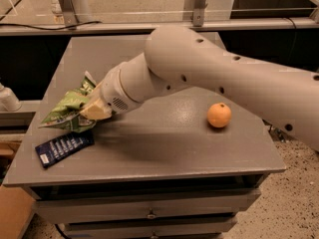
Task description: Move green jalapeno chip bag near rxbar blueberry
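Grey table [164, 148] with drawers fills the view. A large white arm [224, 78] reaches left across it. Its gripper [92, 112] pinches the green jalapeno chip bag [67, 108], held just above the rxbar blueberry [64, 147] near the front-left corner. The bag looks light, crinkly and slippery, so a gathered edge probably holds best.

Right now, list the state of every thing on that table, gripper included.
green jalapeno chip bag: crumpled, gripped, over the left side of the table.
gripper: shut on the green jalapeno chip bag.
rxbar blueberry: lying flat at the front left corner, free, just in front of the bag.
orange: resting on the right side, untouched.
drawer: shut.
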`<action>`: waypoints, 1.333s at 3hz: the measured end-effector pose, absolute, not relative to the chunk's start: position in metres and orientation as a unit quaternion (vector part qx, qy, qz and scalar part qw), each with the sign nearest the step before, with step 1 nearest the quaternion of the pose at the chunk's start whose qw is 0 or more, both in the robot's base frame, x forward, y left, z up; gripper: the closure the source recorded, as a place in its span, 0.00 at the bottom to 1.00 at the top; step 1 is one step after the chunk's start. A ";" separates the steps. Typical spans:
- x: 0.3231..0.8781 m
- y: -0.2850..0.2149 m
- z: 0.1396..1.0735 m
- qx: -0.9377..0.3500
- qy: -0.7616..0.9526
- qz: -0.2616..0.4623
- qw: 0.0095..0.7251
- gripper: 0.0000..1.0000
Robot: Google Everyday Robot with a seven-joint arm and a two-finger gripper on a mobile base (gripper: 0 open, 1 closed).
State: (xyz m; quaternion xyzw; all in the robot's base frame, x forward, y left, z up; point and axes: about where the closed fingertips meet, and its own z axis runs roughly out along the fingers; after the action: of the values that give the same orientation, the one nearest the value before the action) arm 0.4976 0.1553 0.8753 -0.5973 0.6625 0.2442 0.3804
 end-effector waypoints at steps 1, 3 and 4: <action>0.494 0.168 0.862 -0.595 0.668 0.242 0.376 0.84; 0.494 0.175 0.857 -0.594 0.670 0.240 0.375 0.37; 0.494 0.178 0.854 -0.593 0.672 0.237 0.375 0.14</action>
State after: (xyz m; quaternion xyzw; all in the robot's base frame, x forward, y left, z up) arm 0.4936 0.1779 0.8541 -0.5925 0.6723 0.2373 0.3750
